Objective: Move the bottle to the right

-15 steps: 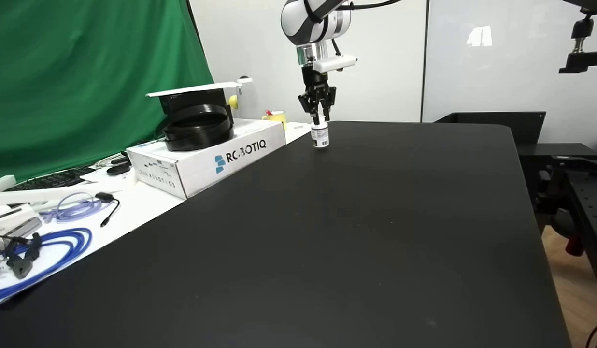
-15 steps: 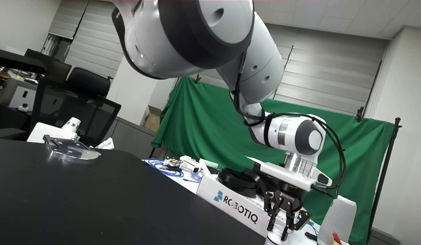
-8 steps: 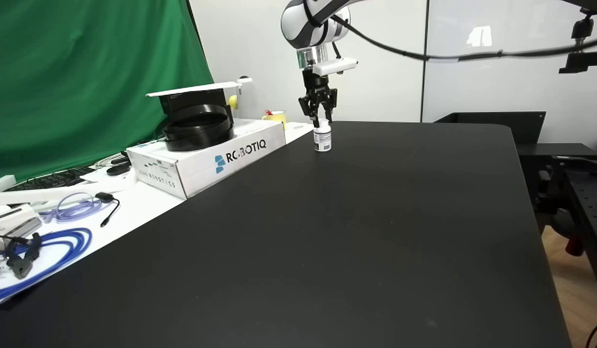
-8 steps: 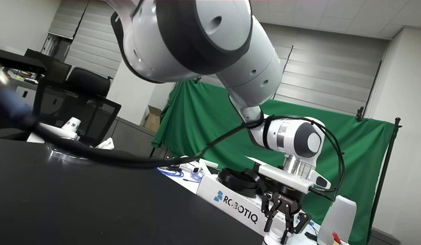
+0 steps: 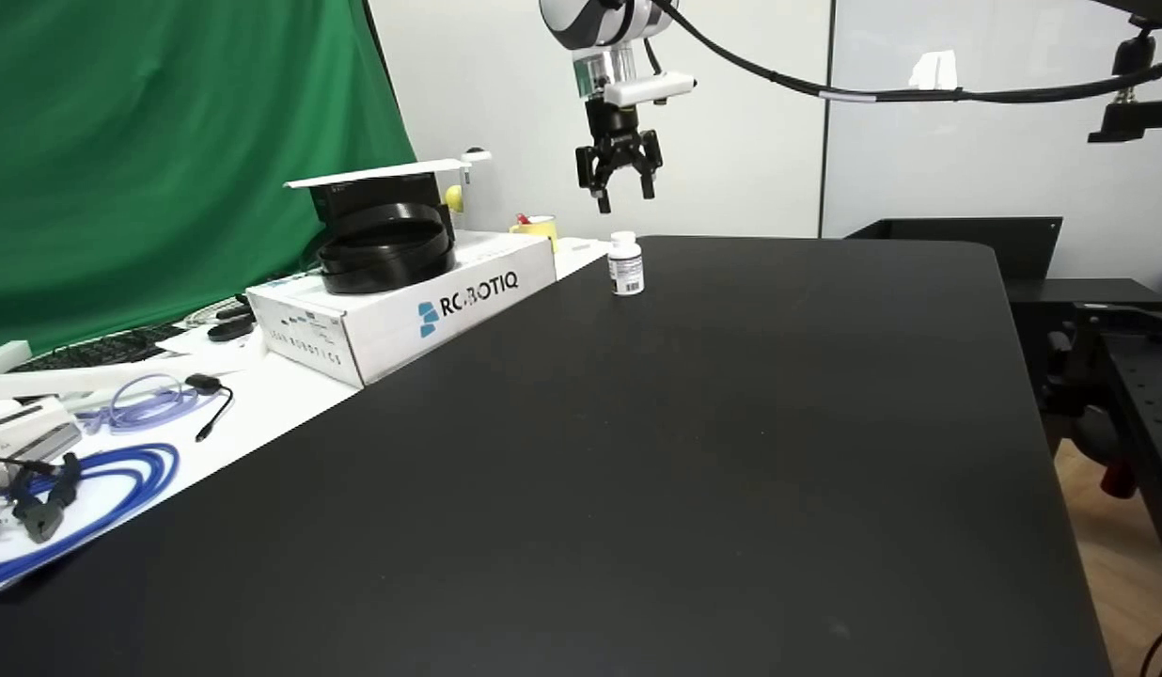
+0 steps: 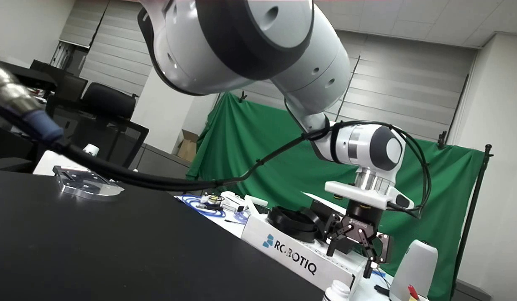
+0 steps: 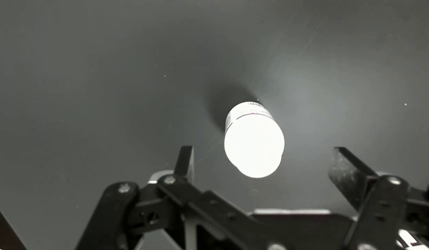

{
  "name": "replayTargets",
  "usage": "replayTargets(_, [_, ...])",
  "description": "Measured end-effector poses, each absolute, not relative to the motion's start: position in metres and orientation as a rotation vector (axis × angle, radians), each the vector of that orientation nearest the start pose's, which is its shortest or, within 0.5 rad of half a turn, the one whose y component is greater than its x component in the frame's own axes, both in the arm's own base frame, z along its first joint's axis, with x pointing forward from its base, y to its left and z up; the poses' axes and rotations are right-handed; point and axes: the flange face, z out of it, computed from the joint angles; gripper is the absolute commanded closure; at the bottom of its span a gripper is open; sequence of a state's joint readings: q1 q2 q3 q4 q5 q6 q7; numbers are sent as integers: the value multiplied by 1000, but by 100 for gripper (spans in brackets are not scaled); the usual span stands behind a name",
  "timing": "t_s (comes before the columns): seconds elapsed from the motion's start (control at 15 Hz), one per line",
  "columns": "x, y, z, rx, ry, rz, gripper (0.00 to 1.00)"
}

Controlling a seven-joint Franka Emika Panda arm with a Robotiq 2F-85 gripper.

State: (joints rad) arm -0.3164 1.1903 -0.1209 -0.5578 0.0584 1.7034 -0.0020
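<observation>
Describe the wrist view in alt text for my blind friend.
A white bottle stands upright on a dark table, seen from above. Along the picture's bottom edge is the black tool, open and clear of the bottle.

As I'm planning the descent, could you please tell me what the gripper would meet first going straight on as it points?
Most likely the bottle: it stands below the open gripper and, in the wrist view, shows between the fingers, which might pass either side; depth is hard to judge.
</observation>
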Motion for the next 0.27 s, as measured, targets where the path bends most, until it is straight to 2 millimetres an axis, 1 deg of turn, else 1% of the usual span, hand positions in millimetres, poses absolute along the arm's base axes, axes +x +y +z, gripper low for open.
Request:
replayTargets(0.13, [746, -284, 295, -3134, 590, 87, 0])
replayTargets(0.27, [746, -284, 292, -3134, 587, 90, 0])
